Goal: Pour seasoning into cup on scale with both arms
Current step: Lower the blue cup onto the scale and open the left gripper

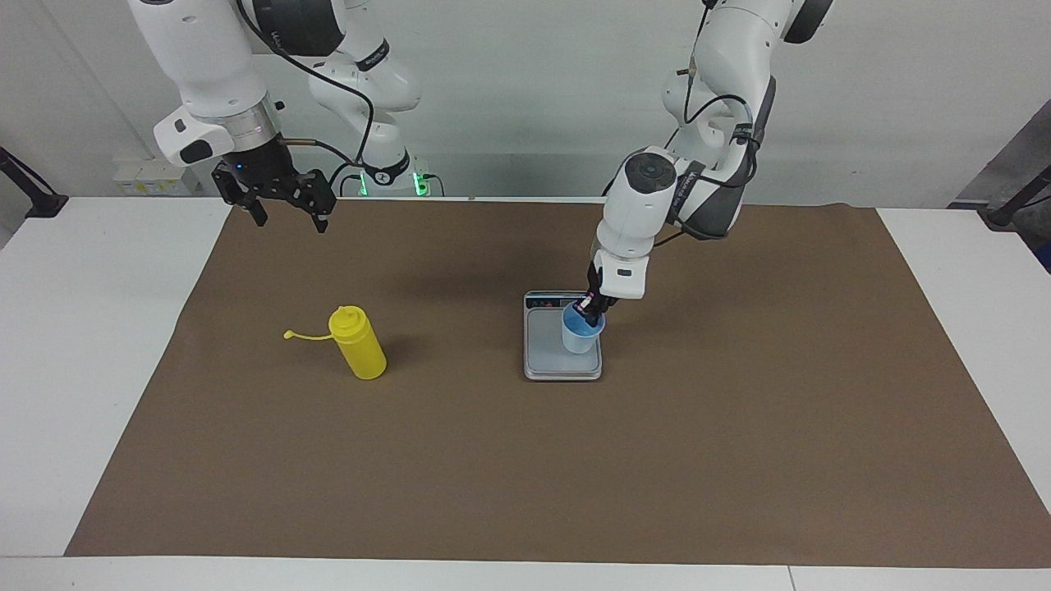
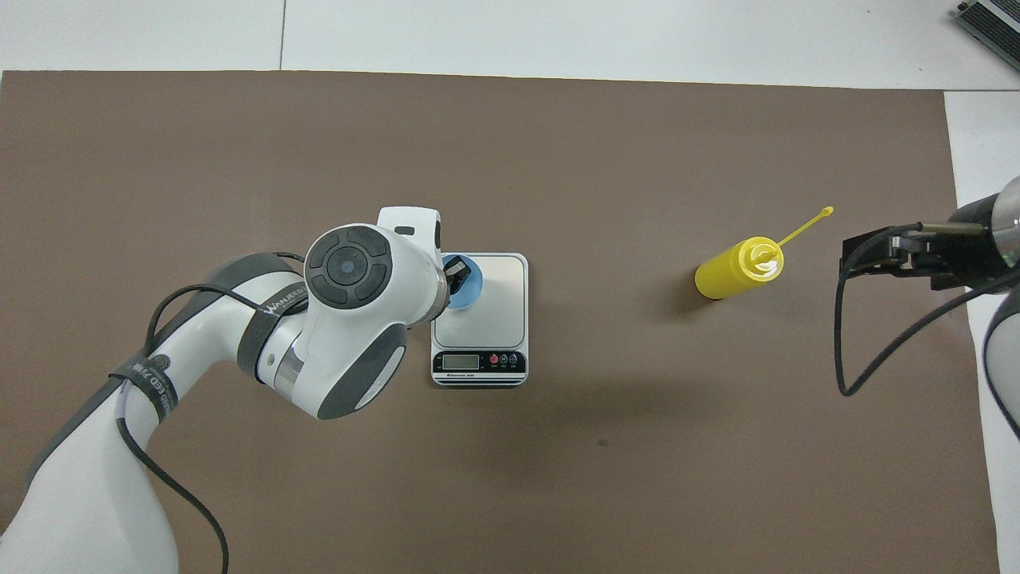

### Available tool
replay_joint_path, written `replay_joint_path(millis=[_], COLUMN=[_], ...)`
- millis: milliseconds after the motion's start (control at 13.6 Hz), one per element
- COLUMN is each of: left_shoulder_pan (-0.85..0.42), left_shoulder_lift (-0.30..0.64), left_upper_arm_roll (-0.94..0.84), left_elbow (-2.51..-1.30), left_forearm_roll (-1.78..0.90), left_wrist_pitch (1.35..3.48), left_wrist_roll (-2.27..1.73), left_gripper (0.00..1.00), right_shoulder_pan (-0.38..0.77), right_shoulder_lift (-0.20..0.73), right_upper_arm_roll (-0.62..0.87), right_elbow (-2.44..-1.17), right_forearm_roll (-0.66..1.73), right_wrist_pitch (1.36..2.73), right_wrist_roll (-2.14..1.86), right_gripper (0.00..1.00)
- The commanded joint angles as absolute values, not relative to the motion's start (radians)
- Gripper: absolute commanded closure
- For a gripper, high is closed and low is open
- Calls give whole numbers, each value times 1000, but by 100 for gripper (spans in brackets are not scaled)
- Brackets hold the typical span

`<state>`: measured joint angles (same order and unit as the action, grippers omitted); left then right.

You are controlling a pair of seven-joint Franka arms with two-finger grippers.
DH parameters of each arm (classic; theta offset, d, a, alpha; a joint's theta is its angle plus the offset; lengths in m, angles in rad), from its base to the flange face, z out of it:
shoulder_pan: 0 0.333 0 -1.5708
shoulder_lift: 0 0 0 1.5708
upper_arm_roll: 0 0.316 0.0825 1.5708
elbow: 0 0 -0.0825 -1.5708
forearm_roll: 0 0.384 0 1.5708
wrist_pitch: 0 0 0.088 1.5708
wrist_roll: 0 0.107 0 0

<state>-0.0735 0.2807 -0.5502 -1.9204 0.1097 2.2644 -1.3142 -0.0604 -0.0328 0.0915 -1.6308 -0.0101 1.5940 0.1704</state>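
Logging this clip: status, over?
Left gripper shut on light-blue plastic cup, over grey digital scale. Right gripper open, waiting. Yellow squeeze bottle untouched.

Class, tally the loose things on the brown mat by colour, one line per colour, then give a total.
Yellow: 1, the bottle
Light blue: 1, the cup
Grey-silver: 1, the scale
Total: 3

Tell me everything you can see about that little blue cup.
The cup is small, light blue, plastic-looking and tapered, narrower at its base, open end up and roughly upright. It is over the scale, toward the left arm's end of the platform; whether its base rests there cannot be told. The left gripper is shut on its rim, one finger inside. The part of its inside that shows looks empty.
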Motion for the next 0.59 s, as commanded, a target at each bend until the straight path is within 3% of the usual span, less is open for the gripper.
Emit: replay_joint_path(millis=[0, 294, 368, 441, 515], left_shoulder_pan=[-74, -74, -74, -74, -74], left_shoulder_lift=[301, 301, 301, 305, 305], left_upper_arm_roll=[-566, -569, -569, -568, -568], left_elbow=[-1930, -1936, -1933, -1927, -1922], left_forearm_roll=[159, 161, 161, 161, 169], left_wrist_pitch=[2295, 2306, 2304, 2301, 2292], left_wrist_roll=[-1371, -1384, -1390, -1390, -1388], left_gripper=[100, 100, 81, 56, 46], right_shoulder_pan=[-72, -72, -72, -72, -72], right_shoulder_lift=[-57, -57, -57, -57, -57], right_upper_arm_roll=[97, 97, 97, 97, 97], right_elbow=[-1658, -1658, -1658, -1658, -1658], right_forearm_roll=[0, 2, 2, 2, 0], right_wrist_pitch=[1605, 1611, 1611, 1612, 1614], right_wrist_roll=[178, 179, 183, 184, 186], right_gripper=[0, 0, 0, 0, 0])
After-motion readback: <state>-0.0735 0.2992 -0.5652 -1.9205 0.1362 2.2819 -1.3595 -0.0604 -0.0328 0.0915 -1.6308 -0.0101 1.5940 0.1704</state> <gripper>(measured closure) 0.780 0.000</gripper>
